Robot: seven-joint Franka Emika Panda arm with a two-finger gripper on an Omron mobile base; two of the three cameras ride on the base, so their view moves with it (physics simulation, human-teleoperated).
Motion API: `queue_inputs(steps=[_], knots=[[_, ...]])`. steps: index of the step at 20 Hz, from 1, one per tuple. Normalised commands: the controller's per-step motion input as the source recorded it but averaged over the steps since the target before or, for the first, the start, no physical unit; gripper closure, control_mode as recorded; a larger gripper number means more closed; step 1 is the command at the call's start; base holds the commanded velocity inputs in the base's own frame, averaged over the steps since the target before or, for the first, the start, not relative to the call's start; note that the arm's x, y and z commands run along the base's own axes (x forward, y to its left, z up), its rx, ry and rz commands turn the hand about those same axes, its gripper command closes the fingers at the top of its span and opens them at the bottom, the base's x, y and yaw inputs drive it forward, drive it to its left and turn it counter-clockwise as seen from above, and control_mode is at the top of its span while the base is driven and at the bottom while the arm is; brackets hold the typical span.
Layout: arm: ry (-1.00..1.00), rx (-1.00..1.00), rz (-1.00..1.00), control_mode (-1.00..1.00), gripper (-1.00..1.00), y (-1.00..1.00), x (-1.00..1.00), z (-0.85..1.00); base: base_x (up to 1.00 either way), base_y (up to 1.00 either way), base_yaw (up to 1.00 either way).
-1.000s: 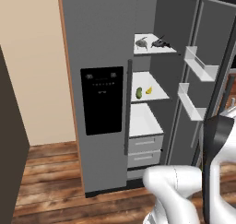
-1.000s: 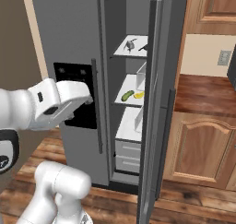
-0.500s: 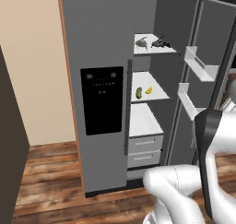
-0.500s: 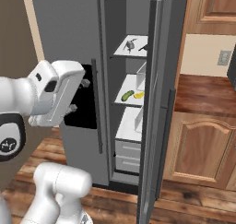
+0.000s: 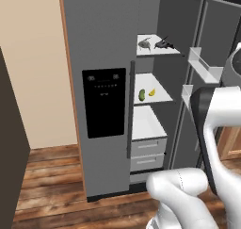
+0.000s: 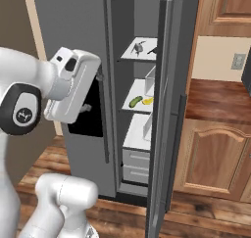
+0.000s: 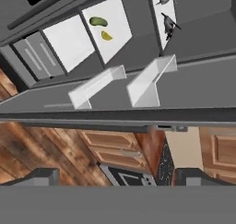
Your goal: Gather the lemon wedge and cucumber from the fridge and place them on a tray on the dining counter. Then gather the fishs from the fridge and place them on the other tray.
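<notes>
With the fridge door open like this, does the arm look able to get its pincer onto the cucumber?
Probably yes: the fridge door stands open and the cucumber lies near the shelf front beside the lemon wedge, nothing before it. The open pincer must first swing in.

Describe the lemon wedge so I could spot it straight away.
Look into the open fridge, right-hand compartment, and find the middle white shelf. Two small things lie there side by side: the lemon wedge is the yellow one, right of the dark green cucumber.
</notes>
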Motion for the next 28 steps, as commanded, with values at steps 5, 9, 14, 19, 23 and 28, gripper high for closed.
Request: queue_inputs(steps=[5,9,14,19,23,28], knots=[[-0.02,-0.02,0.0,-1.0,-1.0,-0.44,0.28,-0.41,0.0,0.0,0.0],[-0.01,0.0,0.0,-1.0,-1.0,-0.43,0.56,-0.42,0.0,0.0,0.0],[0.0,0.0,0.0,-1.0,-1.0,-0.13,0.84,-0.12,0.0,0.0,0.0],[0.02,0.0,0.0,-1.0,-1.0,0.0,0.83,0.0,0.0,0.0,0.0],[0.01,0.0,0.0,-1.0,-1.0,-0.21,0.67,-0.01,0.0,0.0,0.0],[0.01,0.0,0.0,-1.0,-1.0,-0.49,0.49,-0.06,0.0,0.0,0.0]])
